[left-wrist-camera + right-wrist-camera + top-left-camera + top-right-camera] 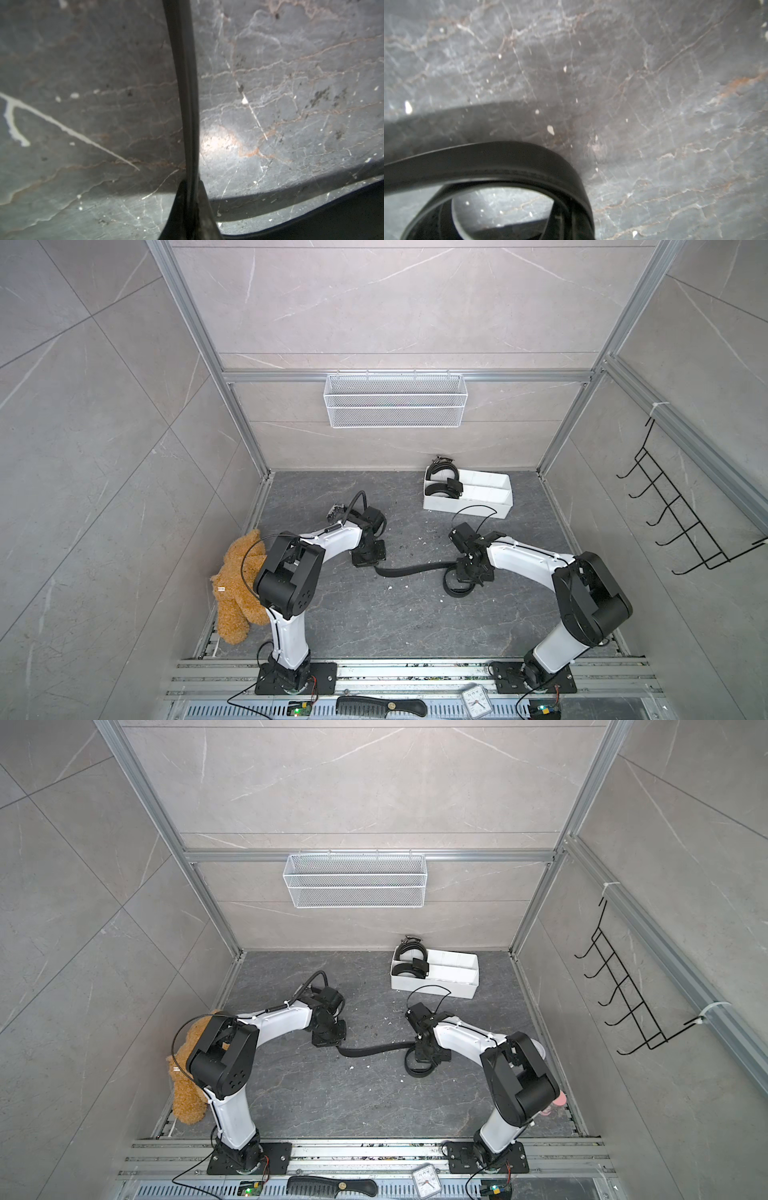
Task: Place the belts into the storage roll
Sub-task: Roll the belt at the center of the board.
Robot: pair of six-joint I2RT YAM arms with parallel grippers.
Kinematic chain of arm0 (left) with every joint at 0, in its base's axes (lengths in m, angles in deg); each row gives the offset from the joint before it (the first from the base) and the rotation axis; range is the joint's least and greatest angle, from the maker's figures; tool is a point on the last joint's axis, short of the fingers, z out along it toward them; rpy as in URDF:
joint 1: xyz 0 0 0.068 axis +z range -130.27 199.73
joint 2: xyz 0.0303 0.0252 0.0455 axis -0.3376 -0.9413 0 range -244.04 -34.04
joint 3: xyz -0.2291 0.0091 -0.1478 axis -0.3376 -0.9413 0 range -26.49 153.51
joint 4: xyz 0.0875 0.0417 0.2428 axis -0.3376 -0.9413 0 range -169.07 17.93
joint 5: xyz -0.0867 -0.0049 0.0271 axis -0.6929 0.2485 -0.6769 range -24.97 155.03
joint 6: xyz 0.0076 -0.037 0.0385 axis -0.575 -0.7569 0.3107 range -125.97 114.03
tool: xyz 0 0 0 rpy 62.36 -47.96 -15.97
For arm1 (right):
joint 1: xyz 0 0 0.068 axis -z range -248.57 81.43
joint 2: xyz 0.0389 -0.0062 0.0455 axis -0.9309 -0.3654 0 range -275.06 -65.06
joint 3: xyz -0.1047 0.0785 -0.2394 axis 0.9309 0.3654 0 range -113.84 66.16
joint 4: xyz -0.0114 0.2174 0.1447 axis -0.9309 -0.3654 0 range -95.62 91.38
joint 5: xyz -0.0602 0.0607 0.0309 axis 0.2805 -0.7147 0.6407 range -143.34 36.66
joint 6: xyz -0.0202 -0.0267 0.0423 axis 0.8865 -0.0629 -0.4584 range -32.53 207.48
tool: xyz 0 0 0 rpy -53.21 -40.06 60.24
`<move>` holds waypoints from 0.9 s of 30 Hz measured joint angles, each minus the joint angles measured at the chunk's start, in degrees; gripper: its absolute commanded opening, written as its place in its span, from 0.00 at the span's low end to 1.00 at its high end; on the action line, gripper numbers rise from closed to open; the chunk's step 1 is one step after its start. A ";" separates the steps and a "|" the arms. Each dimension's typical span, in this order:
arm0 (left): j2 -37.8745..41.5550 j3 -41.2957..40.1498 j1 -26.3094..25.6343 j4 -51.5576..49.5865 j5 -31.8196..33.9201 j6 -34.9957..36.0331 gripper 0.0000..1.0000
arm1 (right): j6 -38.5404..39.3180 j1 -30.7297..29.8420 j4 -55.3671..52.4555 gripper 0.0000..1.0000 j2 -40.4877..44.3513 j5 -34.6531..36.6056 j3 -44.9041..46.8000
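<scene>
Both top views: a long narrow black belt [409, 569] lies on the dark marbled tabletop [374, 622], stretched between the left gripper [367, 556] and right gripper [468, 572], coiled at the right end. The white plastic divided tray [486, 499], upper right of centre, holds a coiled black belt [445, 470] in its upper-left compartment and a second coiled black belt [441, 490] in its lower-left.

Only the left wrist view shows the pinch: the left gripper [191, 184] is pressed together on the strap, seen edge-on.

The right wrist view shows only the coil [508, 166]. The right gripper is closed; whether it grips the coil cannot be told.
</scene>
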 measured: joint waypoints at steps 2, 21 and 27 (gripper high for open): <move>0.48 -0.76 -2.36 1.20 -0.20 -3.69 0.00 | -1.16 0.31 -1.27 0.00 -2.08 0.00 -2.40; 20.02 -16.85 -10.25 4.39 -2.93 -35.26 0.00 | -3.17 0.61 -11.85 0.00 -13.29 0.00 -16.41; 26.51 -18.88 -8.04 2.40 -1.75 -43.06 0.00 | -1.95 0.07 -11.80 0.00 -17.57 -0.92 -22.99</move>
